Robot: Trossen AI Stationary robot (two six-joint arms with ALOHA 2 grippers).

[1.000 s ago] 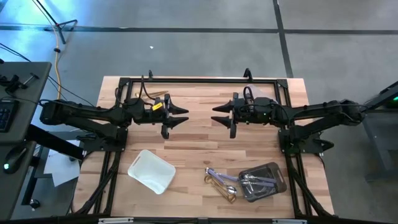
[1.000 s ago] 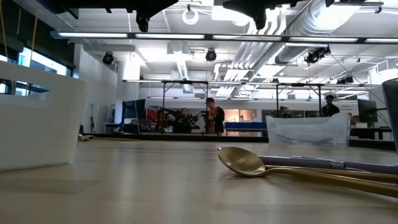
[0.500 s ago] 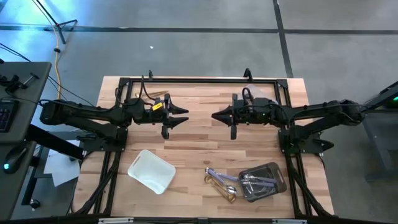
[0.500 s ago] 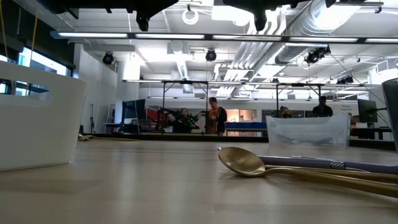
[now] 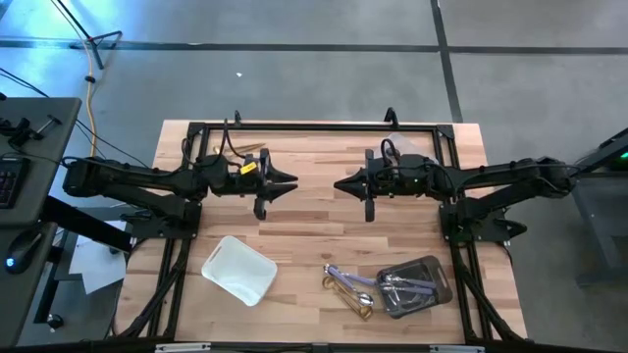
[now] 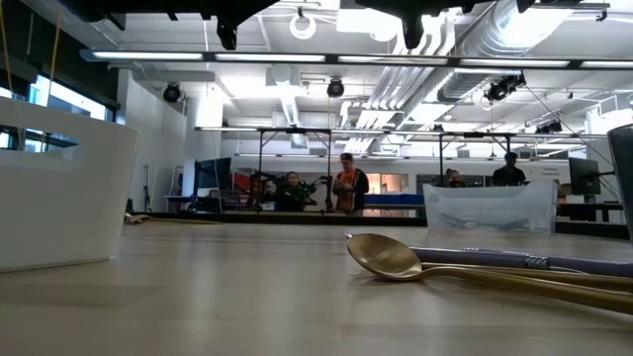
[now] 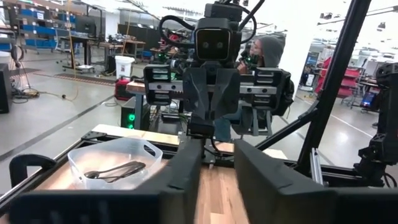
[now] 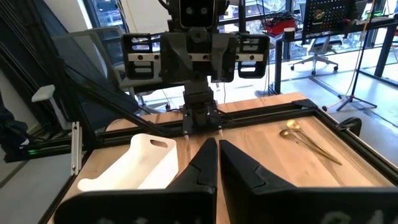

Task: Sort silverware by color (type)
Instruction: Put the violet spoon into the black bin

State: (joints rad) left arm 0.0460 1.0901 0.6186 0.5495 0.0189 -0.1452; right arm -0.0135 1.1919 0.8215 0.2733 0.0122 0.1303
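Both arms are being held above the middle of the wooden table [image 5: 314, 230], facing each other across a bare strip of boards. The right gripper [image 5: 340, 185] is being kept clenched, its two fingers [image 8: 208, 163] pressed together with nothing between them. The left gripper [image 5: 291, 186] is being held empty with a gap standing between its fingers [image 7: 186, 171]; nothing is being grasped. The silverware [image 5: 350, 286] is lying well apart from both grippers, at the near right part of the table: a small heap of gold and silver pieces is resting on the wood just beside a dark grey tray [image 5: 437, 267], in which further pieces are lying. A white tray [image 5: 238, 270] is standing at the near left, well apart from the heap. In the low view a gold spoon [image 6: 388, 257] is seen lying bowl-up on the boards, with a purple handle [image 6: 514, 261] just behind it. Another pair of gold pieces [image 8: 308, 141] is lying at the far left corner of the table, behind the left arm.
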